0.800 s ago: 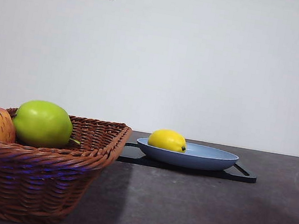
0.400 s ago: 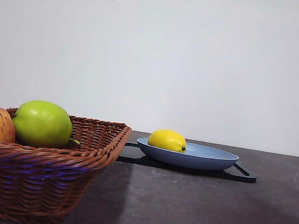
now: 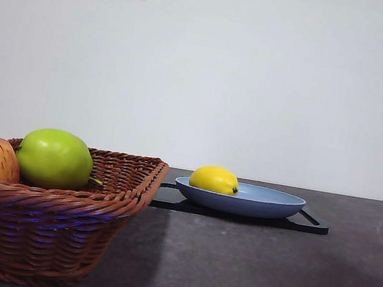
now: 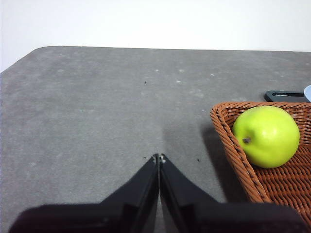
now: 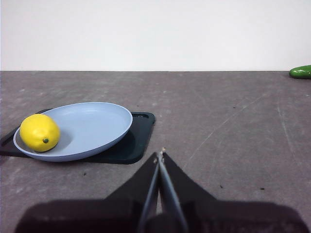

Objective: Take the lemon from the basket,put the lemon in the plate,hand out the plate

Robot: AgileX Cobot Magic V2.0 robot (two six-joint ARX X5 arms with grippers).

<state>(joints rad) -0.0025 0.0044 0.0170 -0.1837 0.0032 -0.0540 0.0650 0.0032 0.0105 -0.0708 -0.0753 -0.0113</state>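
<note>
Lemon already lies in the blue plate, at about nine o'clock on it, ready for handing out. Left gripper and right gripper hover with jaws pressed together, empty.

Woven brown wicker basket; matte blue plate beside the right gripper; smooth lemon; rough grey table.

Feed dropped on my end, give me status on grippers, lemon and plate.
Left gripper shut, empty, beside basket. Right gripper shut, empty, short of plate. Lemon in plate on black tray. Nothing between right gripper and plate.
</note>
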